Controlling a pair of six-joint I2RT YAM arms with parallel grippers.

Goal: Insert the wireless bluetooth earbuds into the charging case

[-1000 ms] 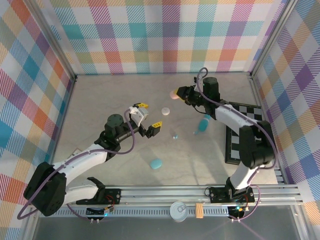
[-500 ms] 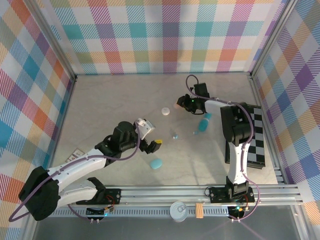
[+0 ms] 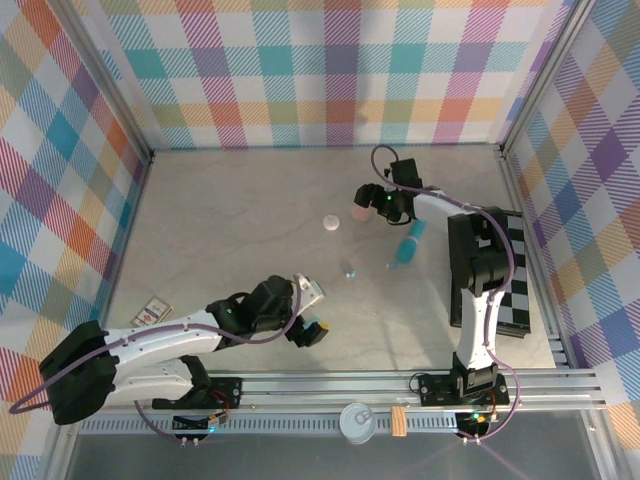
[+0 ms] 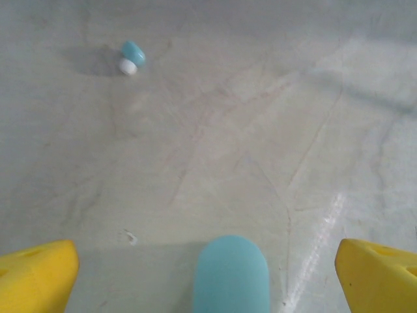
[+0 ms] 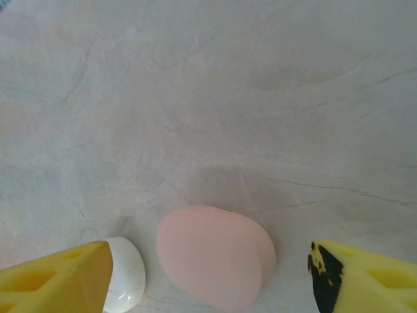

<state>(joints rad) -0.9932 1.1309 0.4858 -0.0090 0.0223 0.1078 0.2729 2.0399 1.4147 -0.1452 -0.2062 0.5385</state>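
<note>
Between the left tool's (image 4: pixel 207 264) wide-spread fingers (image 4: pixel 36 274) lies a teal case (image 4: pixel 231 280), untouched, its long axis pointing ahead. Farther ahead and leftward on the bench (image 4: pixel 273 130), well apart, sits a teal-and-white bud (image 4: pixel 130 57). Opposite, the right tool (image 5: pixel 212 270) stands wide around a pink case (image 5: pixel 215 261), gripping nothing. Both arms look about equally near that bud.

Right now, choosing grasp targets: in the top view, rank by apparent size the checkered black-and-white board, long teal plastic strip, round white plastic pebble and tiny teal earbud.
1. Checkered black-and-white board
2. Long teal plastic strip
3. Round white plastic pebble
4. Tiny teal earbud
</note>
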